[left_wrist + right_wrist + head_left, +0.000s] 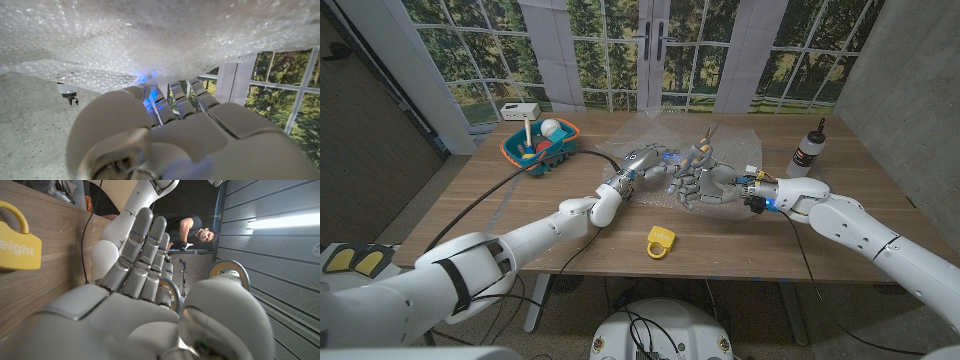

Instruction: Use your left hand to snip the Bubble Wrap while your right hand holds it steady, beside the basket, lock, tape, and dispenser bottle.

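At the centre of the head view, a little above the middle, the two hands meet over the wooden table (470, 215). The left hand (645, 165) comes in from the lower left and reaches onto the near edge of the bubble wrap (720, 145), a clear crinkled sheet spread across the upper middle of the table. In the left wrist view its fingers (180, 97) stretch side by side up to the wrap (150, 45), their tips at or under its edge; whether they pinch it I cannot tell. The right hand (705, 182) comes in from the right, just beside the left hand, with a pair of scissors (703, 150) standing up from it over the wrap. In the right wrist view its fingers (142, 250) lie close together and the metal scissor loops (229, 270) sit around the thumb side, so it holds the scissors.

A blue basket (542, 145) with small items sits at the upper left. A yellow lock (660, 241) lies at lower centre, also seen in the right wrist view (17, 242). A white dispenser bottle (809, 150) stands at the upper right. A person (192, 230) appears in the background of the right wrist view.
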Tool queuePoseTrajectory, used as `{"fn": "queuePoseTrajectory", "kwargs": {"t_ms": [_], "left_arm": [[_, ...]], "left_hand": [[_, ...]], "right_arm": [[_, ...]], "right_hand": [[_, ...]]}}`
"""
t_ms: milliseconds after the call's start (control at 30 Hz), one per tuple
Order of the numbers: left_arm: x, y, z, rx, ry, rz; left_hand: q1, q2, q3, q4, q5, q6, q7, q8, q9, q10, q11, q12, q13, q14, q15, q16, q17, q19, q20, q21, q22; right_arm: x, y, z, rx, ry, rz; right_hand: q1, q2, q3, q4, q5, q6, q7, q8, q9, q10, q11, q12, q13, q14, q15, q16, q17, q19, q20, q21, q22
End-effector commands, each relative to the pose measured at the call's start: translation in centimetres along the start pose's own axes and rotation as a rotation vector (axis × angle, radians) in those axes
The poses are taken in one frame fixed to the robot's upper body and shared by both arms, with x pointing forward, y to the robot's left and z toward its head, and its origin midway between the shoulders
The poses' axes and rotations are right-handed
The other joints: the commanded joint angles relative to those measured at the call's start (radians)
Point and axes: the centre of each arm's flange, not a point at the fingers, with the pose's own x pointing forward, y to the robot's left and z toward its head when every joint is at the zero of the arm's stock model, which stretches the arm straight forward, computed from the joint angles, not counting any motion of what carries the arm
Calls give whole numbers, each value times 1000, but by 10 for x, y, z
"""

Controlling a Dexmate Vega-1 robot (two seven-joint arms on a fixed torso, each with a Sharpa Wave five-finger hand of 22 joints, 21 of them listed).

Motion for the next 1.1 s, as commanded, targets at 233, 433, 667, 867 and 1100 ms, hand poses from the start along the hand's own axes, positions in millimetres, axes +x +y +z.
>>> {"fn": "queuePoseTrajectory", "kwargs": {"t_ms": [233,433,667,867,1100], "left_arm": [[-4,8,0,-27,15,60],[-4,14,4,-28,12,84],[0,20,10,-33,13,121],[6,22,14,-30,4,129],[13,22,19,-36,3,146]], "left_hand": [[-20,2,22,-10,-16,68,1,33,19,62,-1,28,28,18,-165,12,10,8,-3,11,2],[-21,2,23,-16,-21,84,1,41,25,73,0,33,35,14,-167,12,13,8,-4,12,2],[-21,1,23,-20,-23,89,1,44,28,77,0,35,38,11,-168,13,15,9,-4,13,2],[-22,0,21,-24,-28,97,1,49,33,84,0,38,44,13,-166,17,18,11,-3,15,3],[-18,-5,19,-39,-34,117,1,58,39,94,0,43,52,10,-170,19,21,12,-1,17,3]], "right_arm": [[3,0,0,0,5,7],[3,2,-2,3,6,11],[5,5,-4,6,6,22],[2,3,-11,20,9,5],[3,6,-9,15,11,17]], "right_hand": [[1,14,-2,-3,-3,95,87,-1,4,29,-8,-6,4,-9,-53,5,-2,9,-17,-4,1],[1,15,-3,-3,-3,94,87,-3,4,30,-9,-7,5,-9,-54,6,-2,10,-17,-5,1],[0,16,-3,-3,-4,92,88,-4,4,31,-7,-9,6,-9,-54,6,-3,11,-18,-6,1],[1,16,-3,-3,-4,93,89,-5,4,32,-9,-11,7,-8,-53,6,-3,11,-17,-8,1],[0,15,-4,-3,-5,92,89,-6,4,33,-8,-14,7,-7,-53,6,-4,11,-16,-9,2]]}}
